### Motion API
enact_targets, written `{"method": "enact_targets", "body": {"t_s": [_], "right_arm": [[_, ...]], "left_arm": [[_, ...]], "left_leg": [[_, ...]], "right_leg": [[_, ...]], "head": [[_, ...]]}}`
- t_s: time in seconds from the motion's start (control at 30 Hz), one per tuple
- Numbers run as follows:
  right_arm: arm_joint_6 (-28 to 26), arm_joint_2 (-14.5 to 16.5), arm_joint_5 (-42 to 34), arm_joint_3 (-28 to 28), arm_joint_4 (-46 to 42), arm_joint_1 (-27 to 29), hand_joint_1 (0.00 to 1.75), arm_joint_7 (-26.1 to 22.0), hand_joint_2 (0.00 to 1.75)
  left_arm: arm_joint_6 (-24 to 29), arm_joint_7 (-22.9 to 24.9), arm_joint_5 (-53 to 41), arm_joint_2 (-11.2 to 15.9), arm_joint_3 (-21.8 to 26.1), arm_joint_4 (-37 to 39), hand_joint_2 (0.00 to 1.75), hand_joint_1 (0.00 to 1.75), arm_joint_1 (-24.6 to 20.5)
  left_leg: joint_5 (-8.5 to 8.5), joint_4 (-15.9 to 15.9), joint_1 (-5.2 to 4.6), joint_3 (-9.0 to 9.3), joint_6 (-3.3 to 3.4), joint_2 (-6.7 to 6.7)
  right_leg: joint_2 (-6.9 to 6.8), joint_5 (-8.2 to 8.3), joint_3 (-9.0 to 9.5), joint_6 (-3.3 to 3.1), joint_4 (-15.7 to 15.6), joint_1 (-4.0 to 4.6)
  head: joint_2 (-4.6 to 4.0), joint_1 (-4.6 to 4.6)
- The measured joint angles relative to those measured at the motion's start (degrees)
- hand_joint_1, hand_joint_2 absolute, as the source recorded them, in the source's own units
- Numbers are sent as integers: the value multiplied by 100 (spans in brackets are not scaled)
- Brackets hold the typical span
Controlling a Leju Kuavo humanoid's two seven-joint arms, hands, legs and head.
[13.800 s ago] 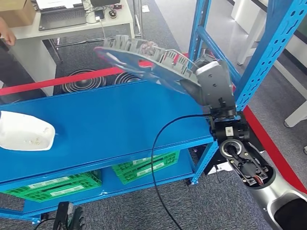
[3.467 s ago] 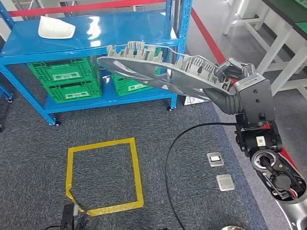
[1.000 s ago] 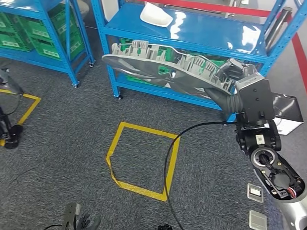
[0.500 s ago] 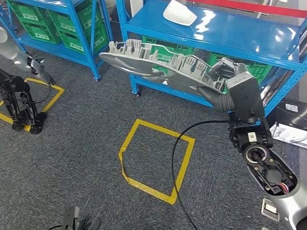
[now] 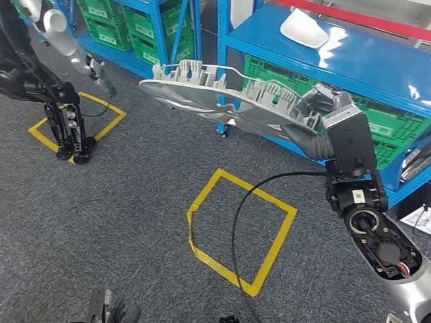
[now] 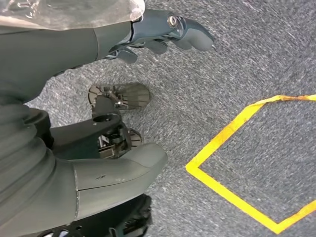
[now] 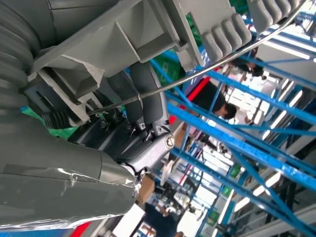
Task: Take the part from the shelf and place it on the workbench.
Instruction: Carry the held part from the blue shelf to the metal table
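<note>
The right hand point(image 5: 319, 108), at the right of the head view, grips one end of the long grey part point(image 5: 223, 94); the part juts toward the upper middle of the frame, held roughly level above the carpet and in front of the blue shelf point(image 5: 355, 57), probably to keep its free end off the uprights during the carry. In the right wrist view the dark fingers point(image 7: 149, 98) curl round the ribbed underside of the part point(image 7: 156, 29), which looks like a firm hold. The left hand point(image 6: 111, 98) hangs over the grey carpet with fingers apart and nothing in it, beside a yellow tape square point(image 6: 260, 163). A white piece point(image 5: 304, 28) lies on the shelf at upper right, green crates point(image 5: 401, 131) beneath; another robot point(image 5: 56, 74) stands at upper left. The crate labels are too small to read. No workbench is visible, so I judge the carry unfinished.
</note>
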Motion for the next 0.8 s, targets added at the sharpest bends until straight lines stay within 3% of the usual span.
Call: {"method": "enact_targets", "body": {"t_s": [0.07, 0.1, 0.13, 0.2, 0.27, 0.33, 0.4, 0.47, 0.5, 0.57, 0.6, 0.67, 0.7, 0.77, 0.8], "right_arm": [[26, 0, 26, 3, -1, -8, 175, 21, 175], [37, 1, 35, 5, -1, -18, 175, 29, 175], [53, 2, 42, 5, -7, -31, 175, 36, 175], [92, 6, 49, 10, -24, -55, 175, 50, 175], [122, 8, 51, 17, -35, -75, 175, 62, 175], [134, 9, 52, 19, -41, -89, 175, 70, 175], [136, 10, 51, 17, -47, -91, 175, 69, 175], [135, 11, 48, 19, -48, -92, 175, 62, 175], [134, 13, 45, 22, -48, -92, 175, 59, 175], [134, 15, 40, 29, -48, -94, 175, 53, 175], [134, 18, 39, 32, -48, -98, 175, 48, 175], [135, 22, 24, 36, -47, -103, 175, 20, 175], [140, 30, 8, 40, -45, -104, 175, -9, 175], [158, 46, -44, 47, -37, -106, 175, -88, 175], [171, 55, -74, 49, -30, -109, 175, -136, 175]], "left_arm": [[0, 0, 1, -8, 0, 0, 175, 0, 1], [0, -1, 2, -9, 0, 0, 175, 0, -5], [0, -3, 3, -10, 0, 0, 175, 0, -12], [0, -9, 7, -10, 0, 0, 175, 0, -14], [0, -14, 13, -7, 0, 0, 175, 0, 10], [0, -16, 16, -1, 0, 0, 175, 0, 22], [0, -17, 17, -1, 0, 0, 175, 0, 7], [6, -20, 17, 1, 0, 0, 175, 0, 5], [13, -21, 17, 3, 0, 0, 175, 0, 12], [30, -22, 18, 14, 0, 0, 175, 0, 23], [36, -23, 19, 24, 0, 0, 175, 0, 21], [51, -26, 22, 43, 0, 0, 175, 0, 9], [70, -28, 30, 51, 0, 0, 175, 0, 7], [116, -31, 60, 63, 0, 0, 175, 0, 20], [143, -37, 79, 70, 0, 0, 175, 0, 26]], "left_leg": [[-27, 58, 50, -7, -56, -145], [-44, 105, 65, -31, -100, -216], [-51, 150, 77, -68, -146, -281], [-25, 181, 90, -146, -235, -403], [-4, 175, 107, -185, -299, -456], [-189, 488, 88, -340, -334, -218], [-559, 1257, 65, -704, -351, 89], [-756, 1877, 63, -1000, -341, 177], [-708, 1889, 57, -999, -318, 191], [-378, 1270, 14, -667, -226, 272], [-228, 838, -38, -438, -159, 400], [-74, 288, -138, -161, -54, 590], [-76, 212, -169, -136, -29, 612], [-45, 159, -152, -130, -6, 486], [-27, 114, -131, -110, 7, 426]], "right_leg": [[98, 417, 316, 65, -700, -74], [236, 560, 490, 100, -1074, -110], [357, 637, 609, 113, -1334, -134], [469, 620, 657, 78, -1462, -126], [343, 634, 655, -13, -1466, -117], [197, 656, 680, -98, -1498, -113], [45, 654, 691, -155, -1510, -68], [-110, 640, 697, -188, -1509, -18], [-181, 632, 704, -200, -1509, 4], [-308, 612, 729, -215, -1510, 39], [-366, 600, 742, -215, -1510, 54], [-476, 574, 754, -194, -1508, 83], [-530, 565, 758, -179, -1513, 93], [-605, 534, 777, -138, -1526, 101], [-534, 481, 770, -117, -1484, 92]], "head": [[0, 12], [0, 26], [0, 37], [0, 28], [0, -15], [0, -97], [0, -173], [0, -189], [0, -191], [0, -193], [0, -193], [0, -190], [0, -188], [0, -183], [0, -174]]}}
